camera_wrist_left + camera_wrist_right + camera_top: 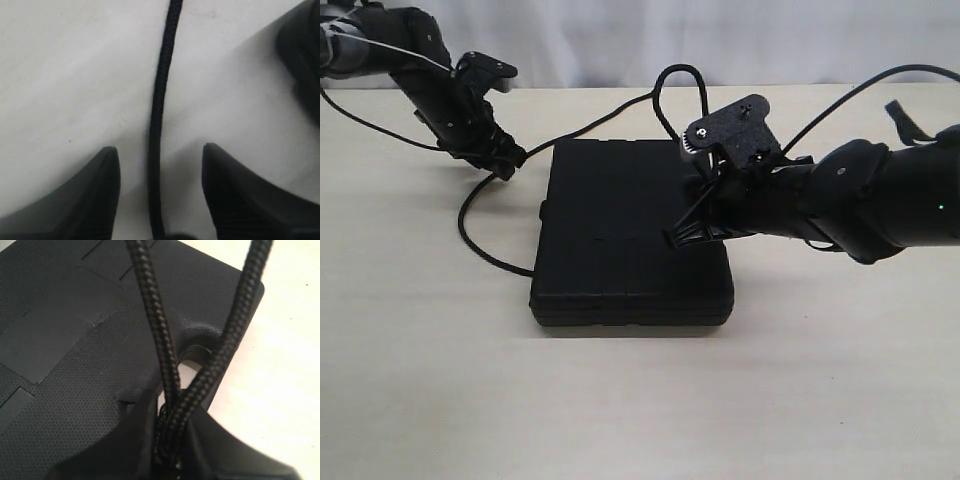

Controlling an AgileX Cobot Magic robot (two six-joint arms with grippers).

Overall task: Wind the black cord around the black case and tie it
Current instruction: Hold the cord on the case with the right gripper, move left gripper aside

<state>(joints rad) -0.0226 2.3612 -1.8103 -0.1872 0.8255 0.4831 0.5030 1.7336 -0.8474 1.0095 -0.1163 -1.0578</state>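
The black case (610,250) lies on the table (420,380) with no turn around it yet, the right gripper (172,437) pinching the doubled black cord (150,315) over its lid, the left gripper (159,147) spread astride the cord alongside; wrapping and tying remain.

L claw (159,150) half open; R claw (172,412) pinched tight, R arm (865,200) extended.

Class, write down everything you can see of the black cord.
The black cord is thin, matte and braided. It lies slack on the table, passing through the open left end effector, looping to one side of the black case and arching beyond it. Two strands converge above the case, pinched in the shut right end effector.
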